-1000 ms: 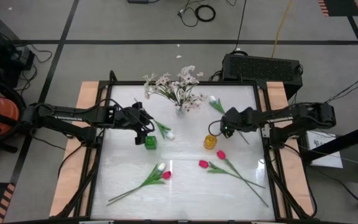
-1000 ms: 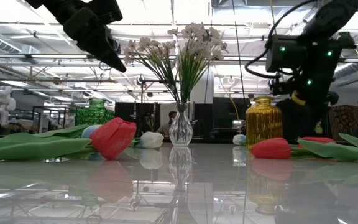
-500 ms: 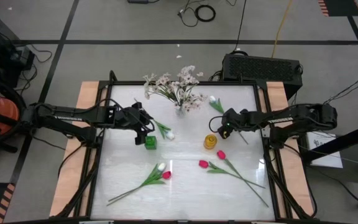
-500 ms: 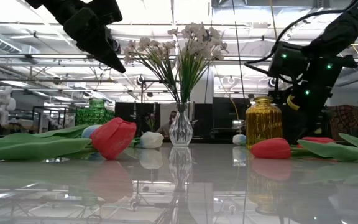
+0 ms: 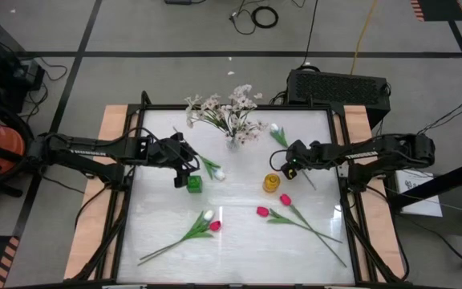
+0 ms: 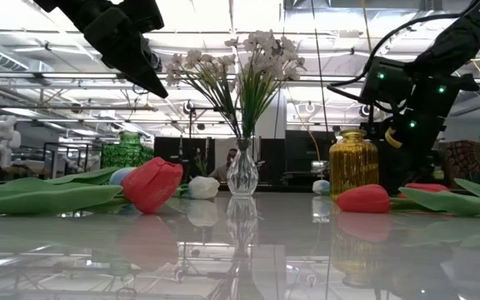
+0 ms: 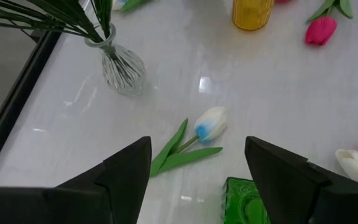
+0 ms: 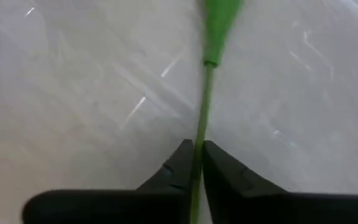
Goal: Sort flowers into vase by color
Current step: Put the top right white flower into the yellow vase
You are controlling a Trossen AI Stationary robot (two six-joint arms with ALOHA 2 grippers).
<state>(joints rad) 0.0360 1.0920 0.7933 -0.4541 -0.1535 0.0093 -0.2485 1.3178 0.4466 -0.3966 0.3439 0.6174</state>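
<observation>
A white tulip (image 5: 274,128) lies on the table's far right part, its thin green stem (image 8: 202,106) running toward the right edge. My right gripper (image 5: 289,164) stands over that stem beside the gold vase (image 5: 272,183) and is shut on it. My left gripper (image 5: 185,163) hangs open above the green vase (image 5: 194,184), touching nothing. A white-blue tulip (image 7: 210,122) lies on the table in front of it. Pale blossom sprays (image 5: 229,111) stand in the clear glass vase (image 5: 233,138). Pink tulips (image 5: 285,199) and a white one (image 5: 208,215) lie nearer the front edge. My right gripper pinches the white tulip's bare stem (image 8: 197,157) between its two fingertips (image 8: 178,163), some way below the leaf (image 8: 219,25). The fingers come slanting down from the table's right side. The stem runs straight on past the fingertips and lies on the table.
The three vases stand across the table's middle and far part. Long leafy stems (image 5: 311,226) spread over the near right, and a pink and white pair (image 5: 212,223) over the near left. A black frame (image 5: 339,152) edges the table.
My right gripper has sunk toward the table and shifted a little toward the left edge, tipping flatter over the white tulip's stem. The tulip lies where it lay. My left gripper has kept still.
</observation>
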